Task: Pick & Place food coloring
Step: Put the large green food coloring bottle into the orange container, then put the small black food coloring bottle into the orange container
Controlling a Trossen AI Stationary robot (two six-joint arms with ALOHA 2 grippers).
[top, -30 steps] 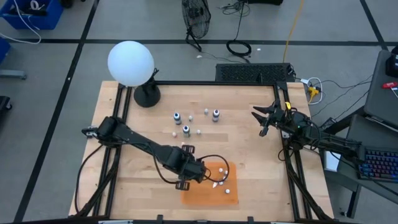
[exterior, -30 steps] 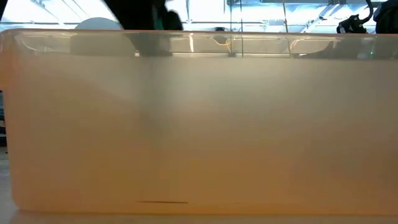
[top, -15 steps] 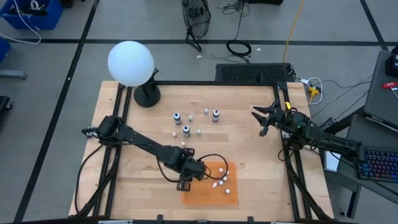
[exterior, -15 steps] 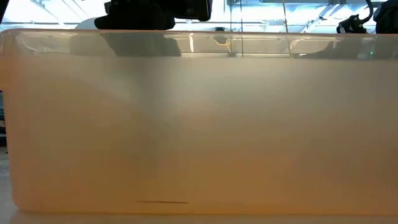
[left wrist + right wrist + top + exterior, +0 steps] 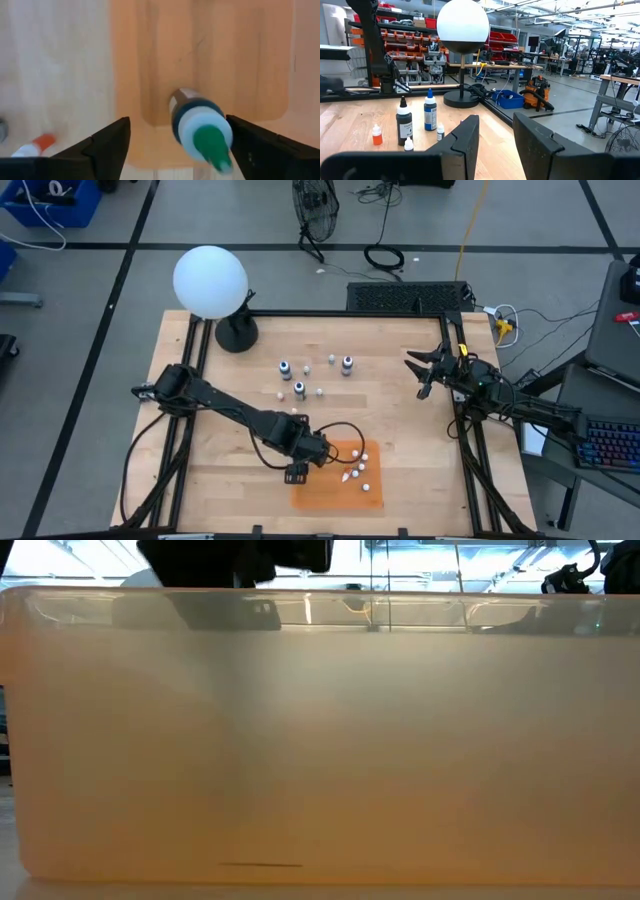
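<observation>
The left gripper (image 5: 300, 463) is hovering over the left edge of the orange mat (image 5: 372, 492), its fingers (image 5: 107, 145) spread apart and gripping nothing. In the left wrist view a dark bottle with a white collar and a green dropper tip (image 5: 200, 127) is standing on the mat between the two open fingers, touching neither. A small orange-red bottle with a white cap (image 5: 34, 146) is standing on the bare wood just beside the mat's edge. The left arm is stretching low across the table (image 5: 400, 395) from its base at the left rail, elbow bent, wrist angling down toward the mat.

On the mat, just right of the gripper, a few small white dropper bottles (image 5: 357, 469) are mostly standing close together. Farther back, near the table's middle, three dark bottles with pale tops (image 5: 298, 389) are standing upright, with several tiny white bottles scattered among them.

The right gripper (image 5: 424, 370) is waiting at the right edge of the table, well apart from all the bottles, with its fingers (image 5: 462, 137) parted and empty. Past them, the right wrist view is showing a black bottle (image 5: 404, 126) and a blue bottle (image 5: 430, 115) standing side by side, with a small orange bottle (image 5: 377, 135) near them, and a lamp with a white globe (image 5: 210, 281) at the table's far-left corner.

The low view is filled by a blurred, translucent orange surface right before the lens, hiding the table behind it.
</observation>
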